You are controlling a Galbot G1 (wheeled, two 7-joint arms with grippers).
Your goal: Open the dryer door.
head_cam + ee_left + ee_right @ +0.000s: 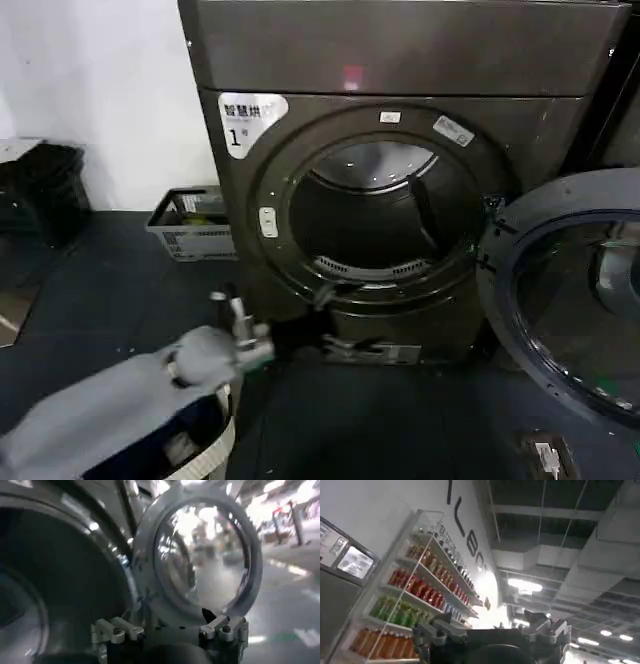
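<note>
The dryer point(400, 60) is a dark bronze-grey machine with a white "1" label, and its round drum opening point(375, 215) is uncovered. The dryer door point(500, 262) hangs swung out to the right, its grey inner side and domed glass facing me. My left gripper point(232, 318) hovers low in front of the dryer, below and left of the opening, on a grey-sleeved arm. In the left wrist view the gripper point(170, 630) is open and holds nothing, with the dryer door point(146, 555) standing beyond it. My right gripper point(492, 630) points up towards a ceiling, open and holding nothing.
A grey crate point(190, 225) sits on the dark floor left of the dryer, against the white wall. Black bags point(40, 190) lie further left. Another dark machine point(625, 100) is cut off at the right edge. Shelves of bottles point(415, 590) appear in the right wrist view.
</note>
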